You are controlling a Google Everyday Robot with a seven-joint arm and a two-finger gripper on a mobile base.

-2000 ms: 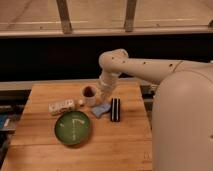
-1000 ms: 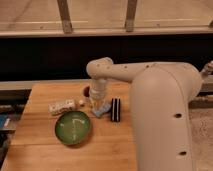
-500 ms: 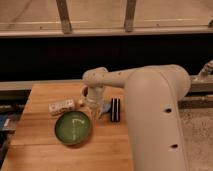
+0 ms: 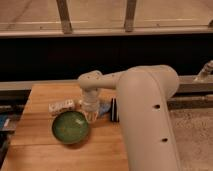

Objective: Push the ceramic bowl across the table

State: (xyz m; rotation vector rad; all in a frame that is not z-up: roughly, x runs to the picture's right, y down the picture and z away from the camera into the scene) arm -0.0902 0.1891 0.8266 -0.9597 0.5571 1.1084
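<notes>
Ceramic bowl (image 4: 71, 127): green, glossy, round. It sits upright on the near left part of the table (image 4: 102, 150), mouth facing up. Being circular, it has no long axis and no heading, so any side serves equally well as a contact face.

Table: joined honey-tan planks, with bare wood showing to the near side and right of the bowl.

Gripper (image 4: 91, 116): down at table level, at the bowl's far right rim, touching it or just beside it. Contact cannot be confirmed, but the pincer is shut.

Step in hand, as judged: bringing the gripper against the rim to begin the push. To do it well, meet the outer wall low, below the rim, and aim through the bowl's centre. An off-centre shove would likely spin or slip the glazed bowl aside. Push slowly and level, toward open wood.

Just beyond: a pale packet (image 4: 61, 106) at left, a blue item (image 4: 105, 109) and a dark upright object (image 4: 114, 110) at right, all near the gripper. A push away from these looks safest.
</notes>
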